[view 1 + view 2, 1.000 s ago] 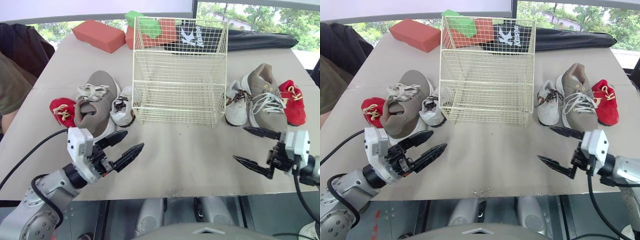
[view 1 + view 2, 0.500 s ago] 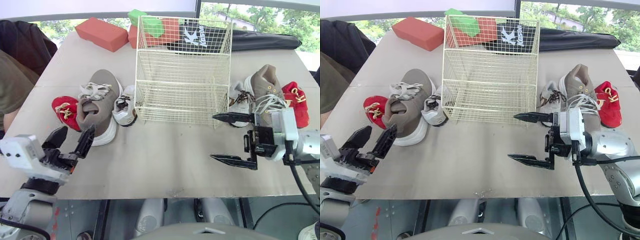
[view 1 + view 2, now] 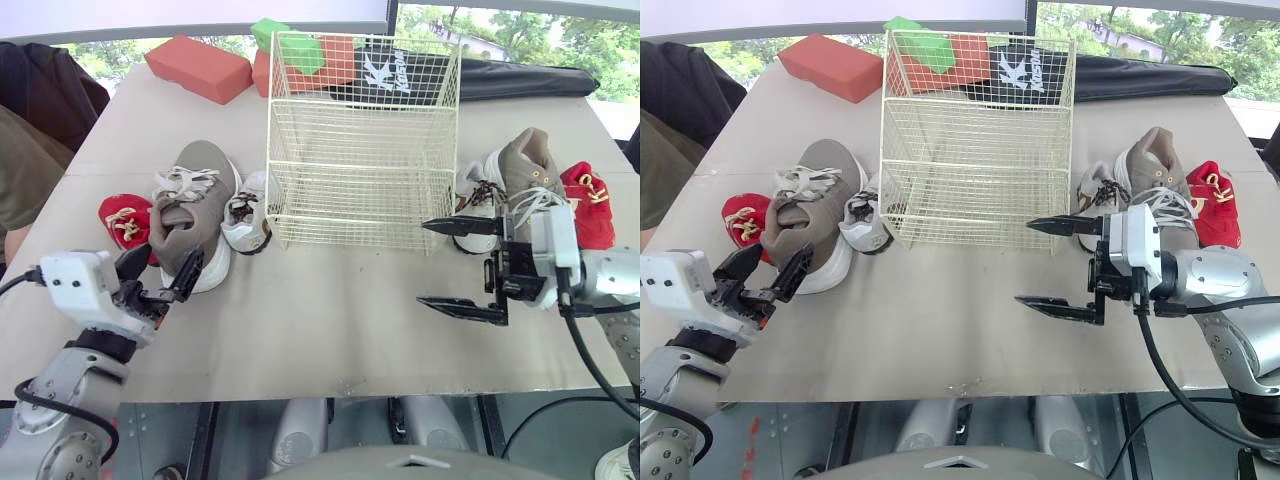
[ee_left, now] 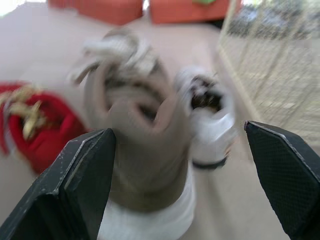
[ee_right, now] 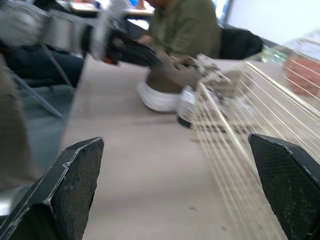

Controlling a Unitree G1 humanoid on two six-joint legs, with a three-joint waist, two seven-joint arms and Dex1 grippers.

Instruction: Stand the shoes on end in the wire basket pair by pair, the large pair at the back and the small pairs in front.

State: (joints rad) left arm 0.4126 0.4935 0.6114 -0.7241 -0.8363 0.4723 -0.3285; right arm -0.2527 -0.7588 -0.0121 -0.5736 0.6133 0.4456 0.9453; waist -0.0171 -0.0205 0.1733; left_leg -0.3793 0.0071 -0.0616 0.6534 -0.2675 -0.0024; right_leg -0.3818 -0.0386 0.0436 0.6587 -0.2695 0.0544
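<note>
The cream wire basket (image 3: 360, 140) stands empty at the table's middle. To its left lie a small red shoe (image 3: 125, 220), a large grey shoe (image 3: 195, 205) and a small white shoe (image 3: 245, 215). Right of the basket are a small white shoe (image 3: 475, 210), a large grey shoe (image 3: 525, 175) and a red shoe (image 3: 588, 200). My left gripper (image 3: 160, 275) is open just in front of the left grey shoe's (image 4: 145, 130) heel, holding nothing. Open and empty too, my right gripper (image 3: 425, 262) points left in front of the basket's right front corner.
Red bricks (image 3: 200, 68), a green block (image 3: 285, 45) and a black bag (image 3: 500, 75) lie behind the basket. A person in a green shirt (image 5: 185, 25) sits at the table's left side. Bare tabletop (image 3: 330, 320) stretches in front of the basket.
My left gripper swung from pointing right near the table's middle to facing the left grey shoe's heel. My right gripper moved in from the right edge toward the basket's front corner.
</note>
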